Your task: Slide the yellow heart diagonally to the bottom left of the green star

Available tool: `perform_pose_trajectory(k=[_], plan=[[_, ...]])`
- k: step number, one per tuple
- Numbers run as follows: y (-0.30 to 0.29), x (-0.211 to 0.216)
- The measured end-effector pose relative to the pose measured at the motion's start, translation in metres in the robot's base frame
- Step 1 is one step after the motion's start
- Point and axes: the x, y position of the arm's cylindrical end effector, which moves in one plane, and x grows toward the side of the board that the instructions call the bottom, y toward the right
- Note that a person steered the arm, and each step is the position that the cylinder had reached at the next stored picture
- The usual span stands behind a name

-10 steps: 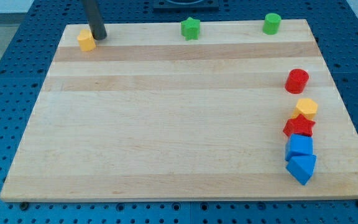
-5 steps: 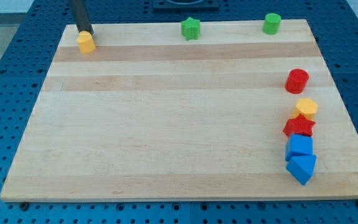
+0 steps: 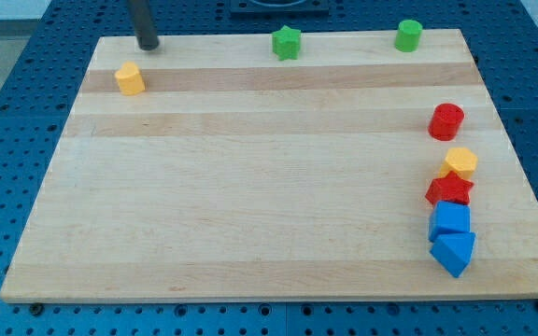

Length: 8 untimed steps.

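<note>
The yellow heart (image 3: 130,79) lies near the board's top left corner. The green star (image 3: 287,42) sits at the top edge, near the middle, far to the heart's right. My tip (image 3: 148,45) rests at the top edge, just above and slightly right of the heart, with a small gap between them.
A green cylinder (image 3: 408,35) stands at the top right. Down the right side sit a red cylinder (image 3: 446,121), a yellow hexagon block (image 3: 460,161), a red star (image 3: 449,189), a blue cube (image 3: 451,219) and a blue triangular block (image 3: 453,252). The wooden board (image 3: 250,187) has blue pegboard around it.
The yellow heart has slid down a little, away from the top edge. My tip went left above the heart, then back right, and now stands clear of it.
</note>
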Motion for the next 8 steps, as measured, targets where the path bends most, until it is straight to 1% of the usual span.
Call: perform_pose_trajectory(k=[1,2,4,5,6,7,8], plan=[[-0.02,0.054],[0.003,0.084],[0.168,0.087],[0.199,0.092],[0.177,0.076],[0.13,0.061],[0.069,0.07]])
